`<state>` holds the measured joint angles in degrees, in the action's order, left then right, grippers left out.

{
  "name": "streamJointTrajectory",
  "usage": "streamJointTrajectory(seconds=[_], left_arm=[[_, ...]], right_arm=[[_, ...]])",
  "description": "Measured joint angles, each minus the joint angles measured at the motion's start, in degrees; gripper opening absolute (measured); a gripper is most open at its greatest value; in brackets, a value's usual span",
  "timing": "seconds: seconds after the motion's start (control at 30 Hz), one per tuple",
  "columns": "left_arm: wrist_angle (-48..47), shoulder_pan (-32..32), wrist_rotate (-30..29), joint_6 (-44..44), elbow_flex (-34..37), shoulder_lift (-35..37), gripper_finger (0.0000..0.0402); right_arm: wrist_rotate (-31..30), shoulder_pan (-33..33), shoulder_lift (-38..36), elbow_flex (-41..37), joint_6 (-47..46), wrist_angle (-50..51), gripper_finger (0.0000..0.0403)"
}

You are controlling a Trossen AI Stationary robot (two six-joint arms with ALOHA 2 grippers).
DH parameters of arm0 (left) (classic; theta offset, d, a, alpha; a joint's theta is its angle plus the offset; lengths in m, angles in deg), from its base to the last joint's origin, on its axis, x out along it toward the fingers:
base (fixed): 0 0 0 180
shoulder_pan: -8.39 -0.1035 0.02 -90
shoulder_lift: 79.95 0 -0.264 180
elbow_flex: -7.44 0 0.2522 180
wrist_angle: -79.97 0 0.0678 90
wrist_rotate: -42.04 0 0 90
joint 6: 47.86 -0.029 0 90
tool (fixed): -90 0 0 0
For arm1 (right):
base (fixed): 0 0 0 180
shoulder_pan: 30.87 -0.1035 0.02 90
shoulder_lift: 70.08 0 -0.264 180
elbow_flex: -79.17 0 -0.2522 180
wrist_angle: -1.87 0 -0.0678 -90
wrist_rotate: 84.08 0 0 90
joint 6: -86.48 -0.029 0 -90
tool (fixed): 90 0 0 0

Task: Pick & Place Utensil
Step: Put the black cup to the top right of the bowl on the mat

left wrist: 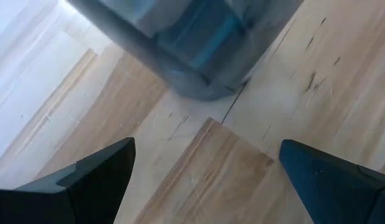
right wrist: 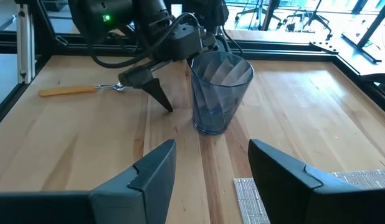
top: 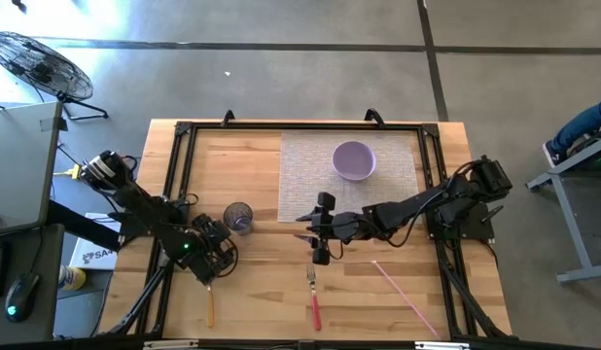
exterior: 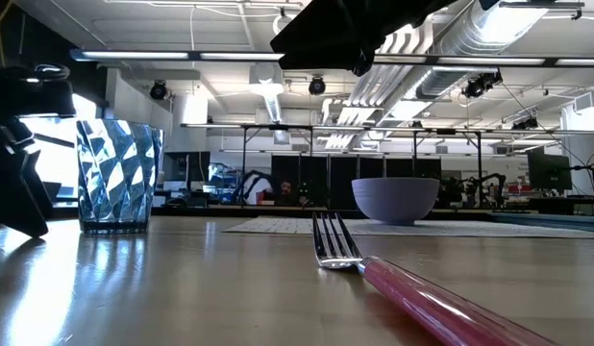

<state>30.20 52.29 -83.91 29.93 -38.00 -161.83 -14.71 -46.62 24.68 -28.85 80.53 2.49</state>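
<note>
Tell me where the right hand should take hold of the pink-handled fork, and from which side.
Grip the pink-handled fork on its handle, probably near the middle, coming straight down from above. It lies flat on the bare table, tines toward the right hand, so the fingers should straddle the thin handle across its width. The right hand is open and hovers just past the tines.

Bright overhead lighting; glare on the table (exterior: pixel 182 288), near fork (exterior: pixel 393 279) sharp.

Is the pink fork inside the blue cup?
No, the pink fork lies flat on the wooden table, apart from the blue cup, which stands upright with nothing in it.
</note>
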Motion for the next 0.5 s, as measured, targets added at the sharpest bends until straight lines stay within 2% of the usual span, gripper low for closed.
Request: streamJointTrajectory(seconds=[0.2, 0.5], left_arm=[[3.01, 0.06, -4.15, -0.38, 0.96, -1.66, 0.0400], [16.63, 1.08, -11.69, -5.03, 8.15, -2.27, 0.0400]], right_arm=[[0.35, 0.00, 0.00, 0.00, 0.00, 0.13, 0.0195], [0.39, 0.04, 0.00, 0.00, 0.00, 0.26, 0.0195]])
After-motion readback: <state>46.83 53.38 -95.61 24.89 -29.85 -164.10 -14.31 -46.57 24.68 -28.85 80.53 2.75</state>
